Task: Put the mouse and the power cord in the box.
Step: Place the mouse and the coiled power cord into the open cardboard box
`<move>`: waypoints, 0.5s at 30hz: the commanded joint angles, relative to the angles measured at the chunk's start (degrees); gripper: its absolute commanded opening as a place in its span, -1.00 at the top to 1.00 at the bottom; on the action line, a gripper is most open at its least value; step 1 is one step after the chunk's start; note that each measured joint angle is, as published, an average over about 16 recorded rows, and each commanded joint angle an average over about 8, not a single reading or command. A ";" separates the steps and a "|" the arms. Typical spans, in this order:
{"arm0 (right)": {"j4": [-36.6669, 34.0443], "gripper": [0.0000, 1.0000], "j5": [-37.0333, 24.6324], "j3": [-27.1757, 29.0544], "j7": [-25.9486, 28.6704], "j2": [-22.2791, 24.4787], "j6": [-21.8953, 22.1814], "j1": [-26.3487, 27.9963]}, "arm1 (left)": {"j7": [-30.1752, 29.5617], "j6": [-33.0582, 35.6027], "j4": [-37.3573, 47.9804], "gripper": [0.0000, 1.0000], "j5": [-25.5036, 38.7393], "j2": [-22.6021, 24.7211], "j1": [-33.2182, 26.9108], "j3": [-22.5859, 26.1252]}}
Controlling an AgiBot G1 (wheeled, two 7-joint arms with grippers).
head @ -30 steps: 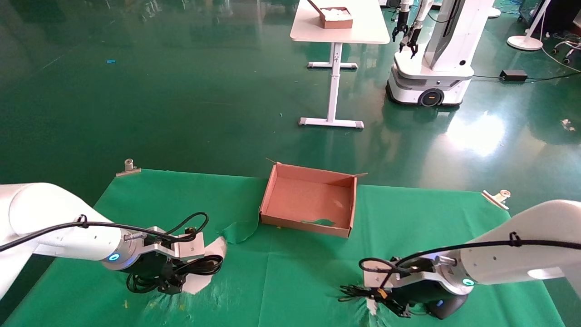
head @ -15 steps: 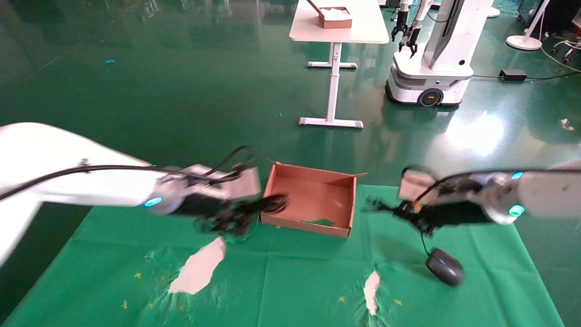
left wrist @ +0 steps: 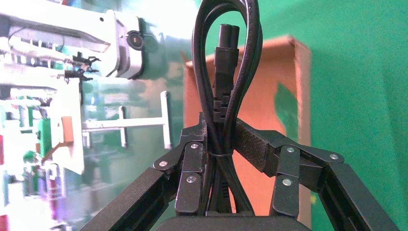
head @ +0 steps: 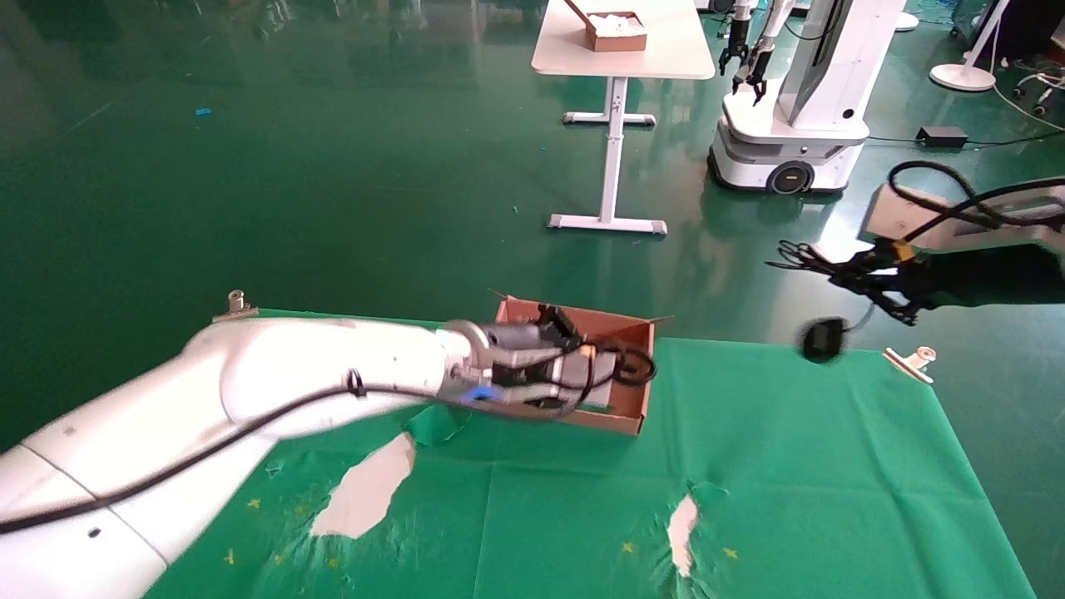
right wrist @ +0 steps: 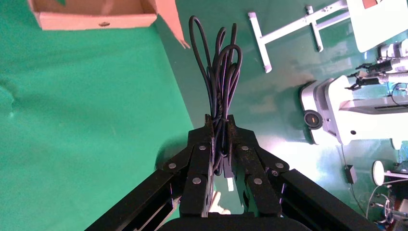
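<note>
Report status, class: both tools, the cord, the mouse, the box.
Left tool shut on power cord, over the box. Right tool shut on the mouse's wire; mouse dangling beyond the table's far right edge. Left arm blocking the box.

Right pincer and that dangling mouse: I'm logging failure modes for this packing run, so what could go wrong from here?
1. The right pincer grips only the bundled wire; the mouse dangles past the table edge and may swing, miss the box or slip out.
2. The left pincer, shut on the power cord, is over the box; the loops may catch its wall or spill over it.
</note>
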 commanded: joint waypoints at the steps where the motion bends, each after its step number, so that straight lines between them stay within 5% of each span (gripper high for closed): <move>1: 0.70 1.00 0.04 0.17 0.26 0.89 -0.64 0.55 | 1.78 -2.42 0.55 -0.28 0.05 -0.08 0.46 3.30; 4: 2.66 1.00 -0.08 0.14 1.04 2.03 -1.53 0.26 | 1.28 -3.88 1.26 -1.00 -0.53 -0.08 0.23 6.05; 15: 10.36 1.00 -0.11 0.17 4.94 4.77 -3.75 -1.69 | -1.08 -6.78 1.37 -1.00 -4.47 -0.11 -1.40 12.86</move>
